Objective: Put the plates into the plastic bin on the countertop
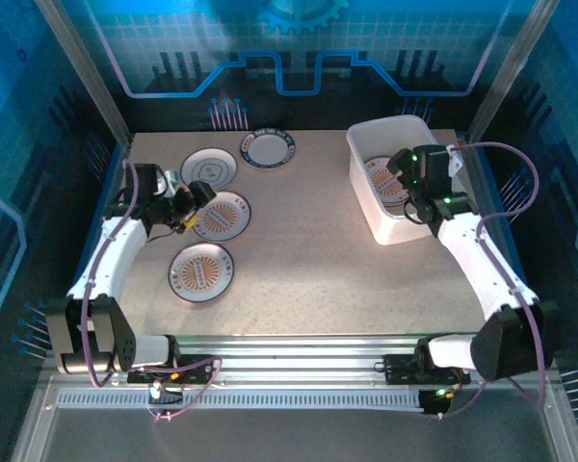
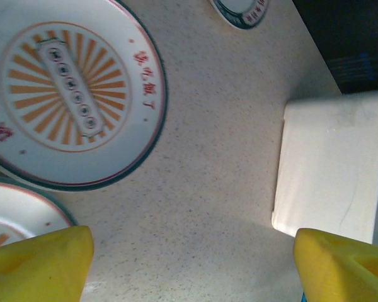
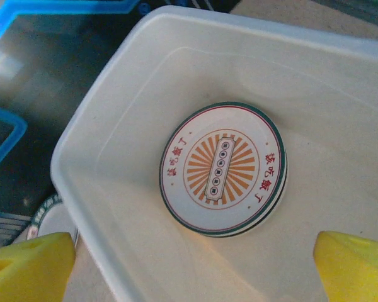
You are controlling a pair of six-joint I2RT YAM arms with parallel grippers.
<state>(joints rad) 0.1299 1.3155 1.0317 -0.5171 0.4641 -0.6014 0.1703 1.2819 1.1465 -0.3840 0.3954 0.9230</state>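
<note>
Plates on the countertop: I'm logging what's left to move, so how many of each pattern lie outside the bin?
Orange sunburst plates: 2
Grey-motif plate: 1
Dark-patterned-rim plate: 1
Total: 4 on the countertop, outside the plastic bin.

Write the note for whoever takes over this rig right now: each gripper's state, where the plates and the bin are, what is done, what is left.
Left gripper: open, empty, over the countertop next to the plates on the left side.
Right gripper: open, empty, above the plastic bin.
Done: a stack of plates lies in the bin, with a sunburst plate on top; how many are under it cannot be told.
Left: four plates are on the countertop: the near sunburst one, the second sunburst one, the grey-motif one and the dark-rimmed one.
</note>
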